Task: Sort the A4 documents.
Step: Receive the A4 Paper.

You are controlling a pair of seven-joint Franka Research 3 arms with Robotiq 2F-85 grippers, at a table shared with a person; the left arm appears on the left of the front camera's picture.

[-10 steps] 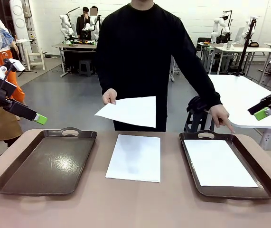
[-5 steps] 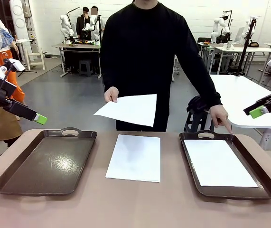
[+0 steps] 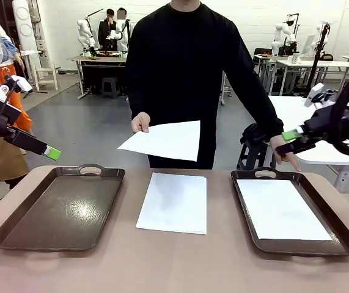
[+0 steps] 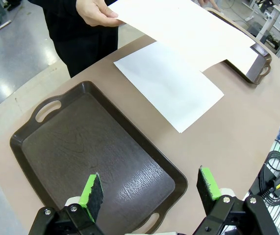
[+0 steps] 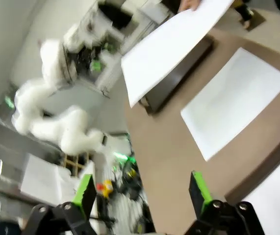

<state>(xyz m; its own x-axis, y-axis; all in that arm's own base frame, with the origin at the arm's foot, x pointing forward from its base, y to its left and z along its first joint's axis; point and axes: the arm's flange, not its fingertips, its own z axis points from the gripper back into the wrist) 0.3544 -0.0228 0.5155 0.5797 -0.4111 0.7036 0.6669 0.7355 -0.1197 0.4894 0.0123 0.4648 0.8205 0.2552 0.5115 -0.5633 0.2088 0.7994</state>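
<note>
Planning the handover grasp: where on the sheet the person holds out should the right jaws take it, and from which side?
Take the held-out sheet by the free edge farthest from the person's hand, at the opposite corner. Come from the robot's right with the open right gripper, one jaw above, one below: the sheet hangs nearly flat, so only edges offer a hold.

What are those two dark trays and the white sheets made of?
The left tray and right tray: likely moulded plastic, dark brown, glossy, with a wood-grain texture; light glares off the bare one. The sheet on the table and held sheet: thin matte white paper, seemingly; no shine.
</note>
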